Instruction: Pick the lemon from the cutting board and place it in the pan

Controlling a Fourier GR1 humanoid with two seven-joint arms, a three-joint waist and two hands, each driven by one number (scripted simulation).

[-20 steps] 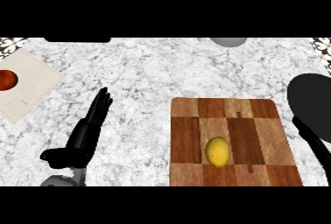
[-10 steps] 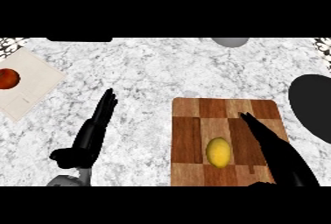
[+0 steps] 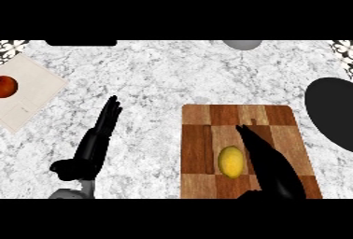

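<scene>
My right hand is over the wooden cutting board, coming in from the 5 o'clock edge of the view. Fingers are straight and together, pointing to about 11 o'clock, tips reaching the board's middle rows. Hand is flat and extended, holding nothing.

The lemon lies on the cutting board, in its lower middle part, long axis roughly 12 to 6. It's just beside my right hand, on the hand's 9 o'clock side. Can't tell if the hand's edge touches it; from this angle they look adjacent with no clear gap.

The pan is the dark oval at 3 o'clock of the view, cut off by the right edge, just past the board's upper right corner. Nothing visible inside it.

My left hand rests on the marble counter at about 8 o'clock of the view, well left of the board. Fingers straight, pointing to about 1 o'clock, thumb sticking out to the left near the wrist. Holding nothing.

Other stuff: a pale square mat at 10 o'clock, rotated, with a red round fruit on it at the left edge. A grey rounded object is at the top edge, partly cut off; can't identify it.
</scene>
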